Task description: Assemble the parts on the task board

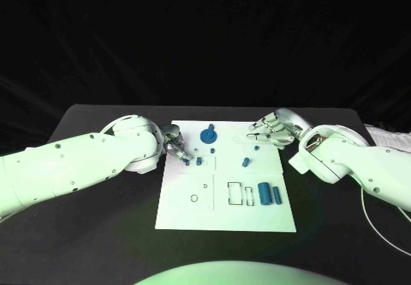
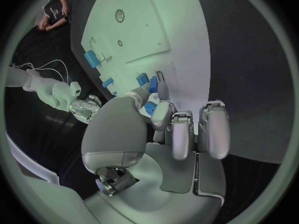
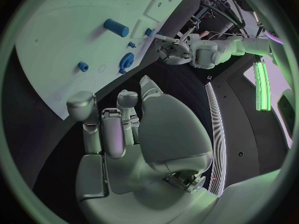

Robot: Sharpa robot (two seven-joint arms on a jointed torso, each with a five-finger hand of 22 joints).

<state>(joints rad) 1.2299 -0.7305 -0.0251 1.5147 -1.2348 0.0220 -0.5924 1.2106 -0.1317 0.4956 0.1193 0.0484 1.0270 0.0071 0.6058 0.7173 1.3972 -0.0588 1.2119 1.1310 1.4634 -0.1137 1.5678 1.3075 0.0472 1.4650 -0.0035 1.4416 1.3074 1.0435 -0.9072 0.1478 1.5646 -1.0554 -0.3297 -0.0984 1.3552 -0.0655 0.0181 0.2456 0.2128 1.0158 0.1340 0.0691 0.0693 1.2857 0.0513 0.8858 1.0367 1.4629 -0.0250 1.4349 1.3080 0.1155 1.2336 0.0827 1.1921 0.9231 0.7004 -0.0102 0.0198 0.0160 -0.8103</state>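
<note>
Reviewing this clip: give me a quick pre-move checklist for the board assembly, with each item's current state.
1. Task board flat on the table, in reach of both arms: ok.
2. Left hand over the board's left edge, fingertips at a small blue part: ok; firm hold: cannot tell.
3. Right hand holds nothing, at the board's far right corner: ok.
4. Blue gear on the board between the hands, untouched: ok.
5. Two blue cylinders lying near the right edge, still loose: not ok.
6. Rectangular slots unblocked: ok.

One task board (image 1: 224,208); several blue parts (image 1: 208,136); two hands (image 1: 177,147).
</note>
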